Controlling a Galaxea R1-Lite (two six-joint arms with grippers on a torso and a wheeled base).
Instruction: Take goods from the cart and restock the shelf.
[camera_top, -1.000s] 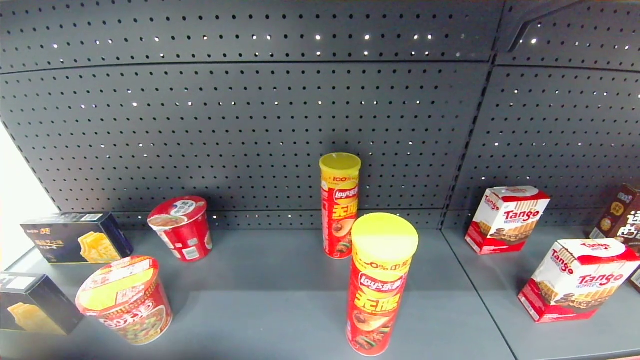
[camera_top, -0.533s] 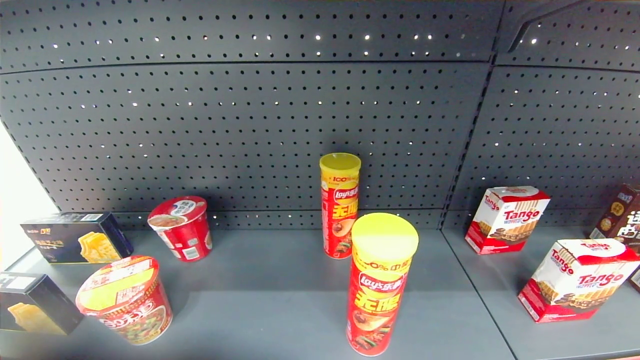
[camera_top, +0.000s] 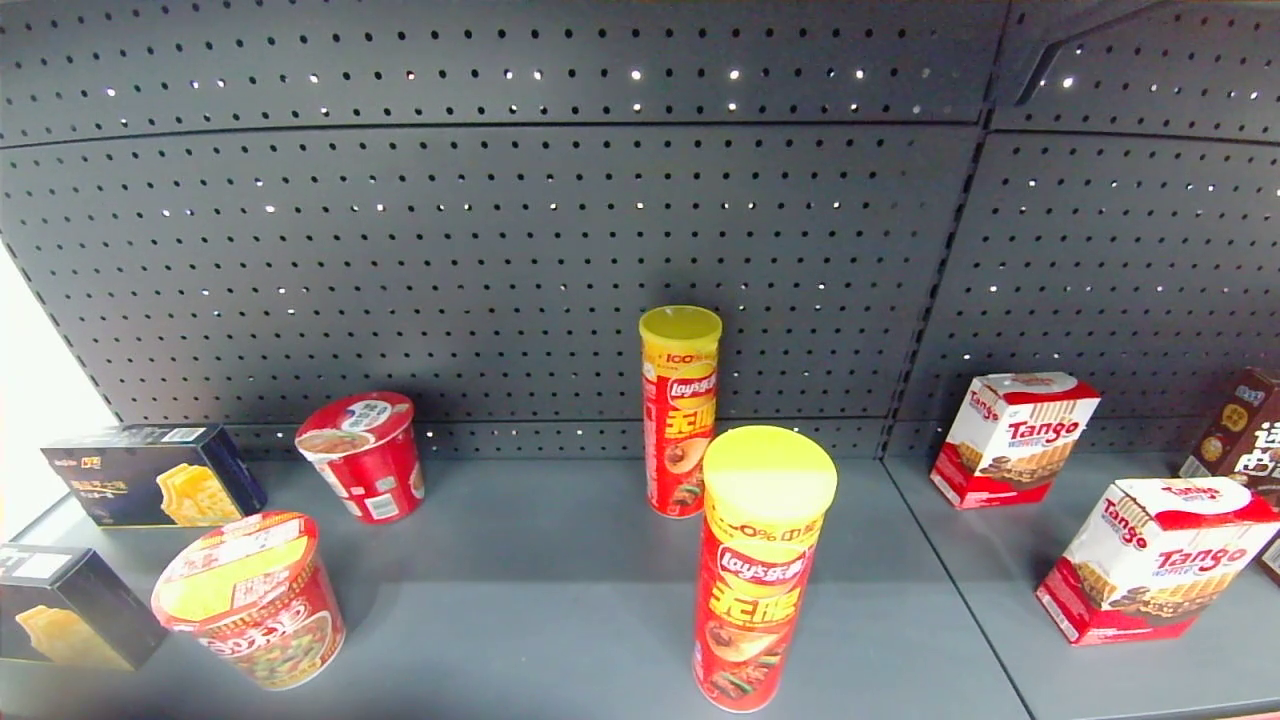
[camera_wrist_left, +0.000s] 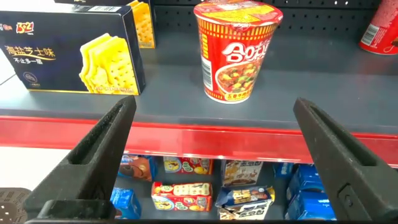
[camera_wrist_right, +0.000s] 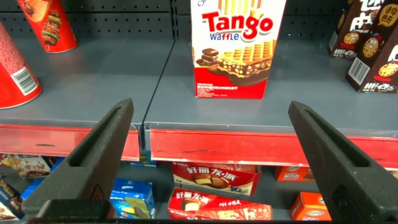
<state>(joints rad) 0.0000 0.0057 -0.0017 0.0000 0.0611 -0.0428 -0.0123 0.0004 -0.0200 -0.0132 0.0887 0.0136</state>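
Note:
The grey shelf (camera_top: 560, 590) carries two tall red chip cans with yellow lids (camera_top: 765, 565) (camera_top: 681, 410), two red noodle cups (camera_top: 250, 598) (camera_top: 362, 455), two black cracker boxes (camera_top: 155, 488) and two red-and-white wafer boxes (camera_top: 1012, 438) (camera_top: 1155, 572). My left gripper (camera_wrist_left: 214, 106) is open and holds nothing; it sits in front of the shelf's red front edge (camera_wrist_left: 205, 134), facing a noodle cup (camera_wrist_left: 237, 50) and a black cracker box (camera_wrist_left: 71, 53). My right gripper (camera_wrist_right: 209, 106) is open and holds nothing too, facing a wafer box (camera_wrist_right: 236, 46) from before the shelf edge.
A perforated dark back panel (camera_top: 500, 260) rises behind the goods. A brown snack box (camera_top: 1240, 435) stands at the far right. Below the red edge strip (camera_wrist_right: 249, 140), a lower shelf holds more packaged goods (camera_wrist_right: 211, 205) (camera_wrist_left: 186, 193). Bare shelf lies between the cups and the cans.

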